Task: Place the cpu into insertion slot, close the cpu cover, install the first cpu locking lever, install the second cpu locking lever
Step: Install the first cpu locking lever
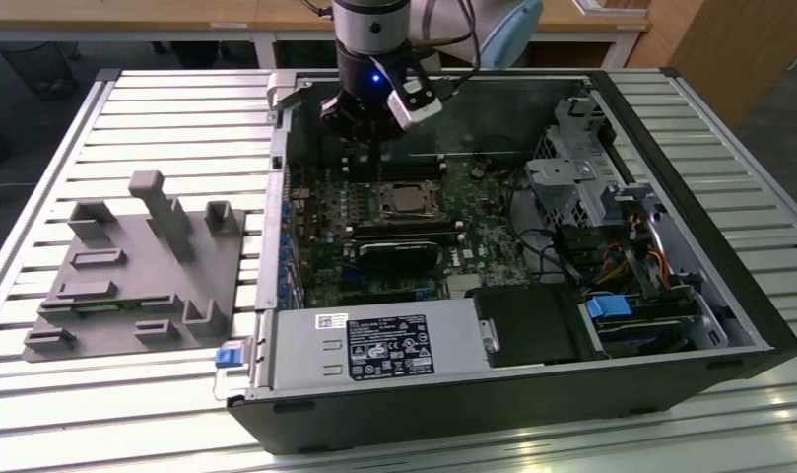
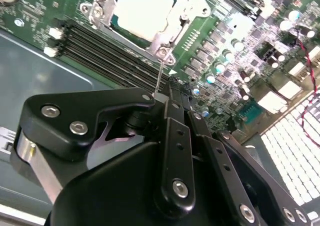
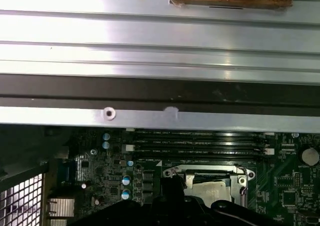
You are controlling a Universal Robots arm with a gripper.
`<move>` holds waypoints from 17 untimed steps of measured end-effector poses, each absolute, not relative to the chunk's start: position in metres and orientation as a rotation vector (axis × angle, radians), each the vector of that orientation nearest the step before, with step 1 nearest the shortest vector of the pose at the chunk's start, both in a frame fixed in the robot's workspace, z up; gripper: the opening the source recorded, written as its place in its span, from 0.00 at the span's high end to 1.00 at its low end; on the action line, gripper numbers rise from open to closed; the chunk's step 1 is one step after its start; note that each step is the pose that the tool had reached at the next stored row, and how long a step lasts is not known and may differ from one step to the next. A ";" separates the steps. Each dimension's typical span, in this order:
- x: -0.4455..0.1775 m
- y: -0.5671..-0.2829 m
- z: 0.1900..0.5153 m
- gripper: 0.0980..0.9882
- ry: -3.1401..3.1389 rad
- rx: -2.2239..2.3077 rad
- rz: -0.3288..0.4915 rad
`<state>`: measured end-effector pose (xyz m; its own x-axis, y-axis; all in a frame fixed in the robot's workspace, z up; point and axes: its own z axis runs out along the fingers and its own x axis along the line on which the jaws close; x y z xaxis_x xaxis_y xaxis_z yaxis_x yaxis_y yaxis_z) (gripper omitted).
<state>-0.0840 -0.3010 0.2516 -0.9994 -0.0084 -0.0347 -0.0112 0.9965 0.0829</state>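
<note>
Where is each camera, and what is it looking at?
Exterior view: off the arm, looking down into the open black computer case; the black gripper shows.
Second wrist view: on the arm, looking past the gripper at the square silver-tan cpu.
First wrist view: on the arm, looking over the gripper at the cpu.
Shared: all three see gripper and cpu.

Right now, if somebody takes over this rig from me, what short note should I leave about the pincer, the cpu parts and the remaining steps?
The pincer hovers over the motherboard, its tip at a thin locking lever that stands upright; whether it grips, I cannot tell.
The cpu lies in place, the cpu cover flat over it.
Done: cpu placed, cover closed.
Left: this lever is not down; the other lever I cannot judge.
</note>
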 end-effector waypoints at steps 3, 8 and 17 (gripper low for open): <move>-0.077 -0.301 0.251 0.97 3.105 -0.015 0.129; -0.062 -0.301 0.250 0.97 3.104 -0.015 0.129; -0.052 -0.301 0.245 0.97 3.104 -0.015 0.132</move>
